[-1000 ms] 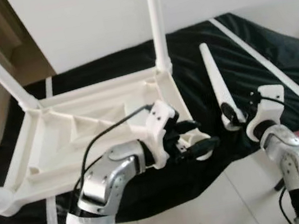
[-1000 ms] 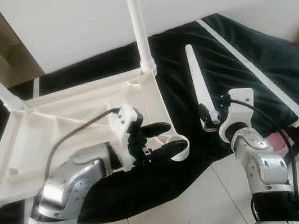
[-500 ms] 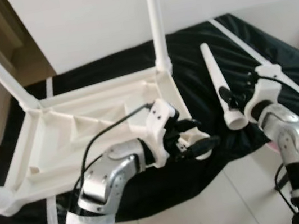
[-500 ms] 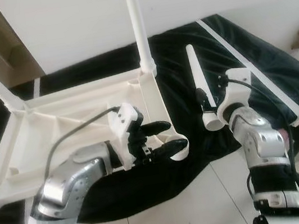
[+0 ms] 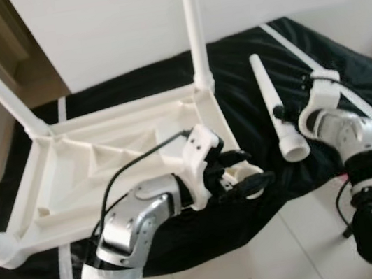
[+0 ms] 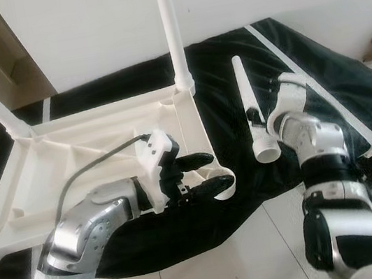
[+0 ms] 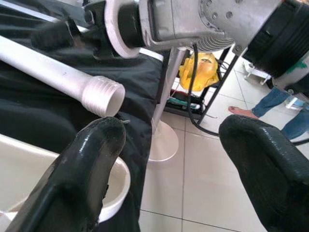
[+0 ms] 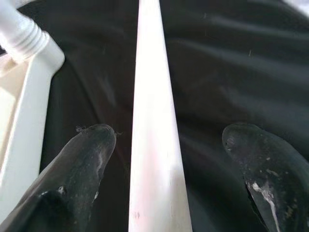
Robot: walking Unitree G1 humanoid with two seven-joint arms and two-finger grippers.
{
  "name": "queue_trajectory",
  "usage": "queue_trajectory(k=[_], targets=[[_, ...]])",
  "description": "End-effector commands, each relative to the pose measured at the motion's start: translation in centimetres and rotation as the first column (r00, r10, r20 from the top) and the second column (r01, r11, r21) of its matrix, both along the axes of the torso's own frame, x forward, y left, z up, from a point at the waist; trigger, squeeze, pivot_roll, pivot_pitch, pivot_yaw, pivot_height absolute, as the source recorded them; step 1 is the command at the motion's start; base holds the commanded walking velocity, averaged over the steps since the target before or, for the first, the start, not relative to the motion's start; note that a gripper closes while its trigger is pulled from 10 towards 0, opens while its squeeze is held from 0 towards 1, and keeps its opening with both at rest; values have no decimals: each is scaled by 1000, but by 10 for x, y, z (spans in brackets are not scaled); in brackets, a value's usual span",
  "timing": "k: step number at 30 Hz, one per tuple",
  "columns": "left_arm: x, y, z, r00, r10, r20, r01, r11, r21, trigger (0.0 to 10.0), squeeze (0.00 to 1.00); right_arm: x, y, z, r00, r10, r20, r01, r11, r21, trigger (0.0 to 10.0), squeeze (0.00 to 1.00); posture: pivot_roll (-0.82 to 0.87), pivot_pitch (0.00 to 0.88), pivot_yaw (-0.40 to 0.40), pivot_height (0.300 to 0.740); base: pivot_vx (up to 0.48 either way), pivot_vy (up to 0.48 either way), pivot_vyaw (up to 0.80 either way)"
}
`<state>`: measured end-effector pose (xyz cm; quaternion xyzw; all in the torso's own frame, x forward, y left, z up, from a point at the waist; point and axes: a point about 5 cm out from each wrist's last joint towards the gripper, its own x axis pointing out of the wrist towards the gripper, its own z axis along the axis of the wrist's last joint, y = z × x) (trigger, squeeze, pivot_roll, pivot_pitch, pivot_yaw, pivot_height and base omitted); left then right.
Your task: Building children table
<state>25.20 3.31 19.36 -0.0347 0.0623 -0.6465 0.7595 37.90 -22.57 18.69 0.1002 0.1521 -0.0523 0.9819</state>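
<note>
The white plastic table top lies upside down on a black cloth spread over a raised work table, its ribbed underside facing up. Three white legs are already screwed into their corners and stand up from it (the far-right one rises straight past the top of the frame). At the near-right corner sits the empty round socket.

The left gripper hovers at that socket, its jaws apart, one black finger just above the socket rim and the other out over the tiled floor.

Right of the table top, the loose fourth leg lies on the cloth, tapering away from the robot, its wide threaded end nearest the socket but apart from it.

The right gripper is at the leg, jaws apart, one finger on each side of the shaft without closing on it.

In the left wrist view a stand with a round base is on the tiles, and a person's foot is beyond it.
</note>
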Motion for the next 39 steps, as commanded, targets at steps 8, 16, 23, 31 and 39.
queue_trajectory(k=[8,16,23,31,39], targets=[[-12,0,-2,999,-11,-43,12,1000,15,10000,0,11,3,2,997,-29,-67,27,999,-34,10000,0,43,42,105,740,0,0,0],[-19,1,-3,997,-6,-75,8,1000,16,10000,0,15,-1,0,986,-71,-148,73,997,11,10000,0,64,84,102,740,0,0,0],[-25,1,-3,992,17,-125,-17,1000,5,10000,0,18,4,3,978,-35,-203,35,999,-5,10000,0,71,145,94,740,0,0,0],[-31,-3,-4,987,18,-159,-19,1000,-1,10000,0,20,10,4,967,-14,-256,22,999,28,10000,0,64,186,87,740,0,0,0],[-31,-4,-3,984,32,-173,-32,999,-1,10000,0,20,12,4,960,7,-281,6,999,44,8549,0,54,195,90,740,0,0,0]])
